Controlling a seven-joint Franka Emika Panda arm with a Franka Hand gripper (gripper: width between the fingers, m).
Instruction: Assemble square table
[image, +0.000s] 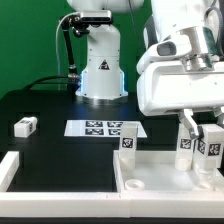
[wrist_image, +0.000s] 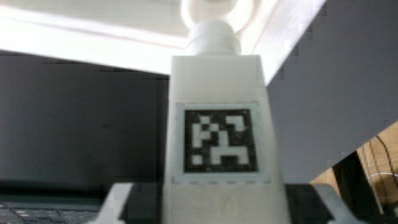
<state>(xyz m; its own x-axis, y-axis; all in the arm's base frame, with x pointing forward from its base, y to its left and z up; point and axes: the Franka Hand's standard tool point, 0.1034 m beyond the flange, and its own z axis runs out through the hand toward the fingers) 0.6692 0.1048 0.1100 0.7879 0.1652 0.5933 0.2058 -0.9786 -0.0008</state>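
Tool (wrist_image: 214, 203) is partway closed, pinching a tagged leg (wrist_image: 217, 110) upright over the square table panel (image: 150, 180) on the exterior view's right, probably so it seats straight, while a spare leg (image: 25, 125) sits loose on the counter (image: 50, 105).

The square table panel (image: 160, 180) and the table leg (wrist_image: 221, 85) look like smooth white plastic with a slight sheen, the leg carrying a matt black-and-white printed tag (wrist_image: 221, 138). The work surface (image: 40, 105) beneath is matt black, the marker board (image: 100, 128) on it looks flat white and paper-thin, and the arm's base (image: 100, 70) has a glossy white casing.
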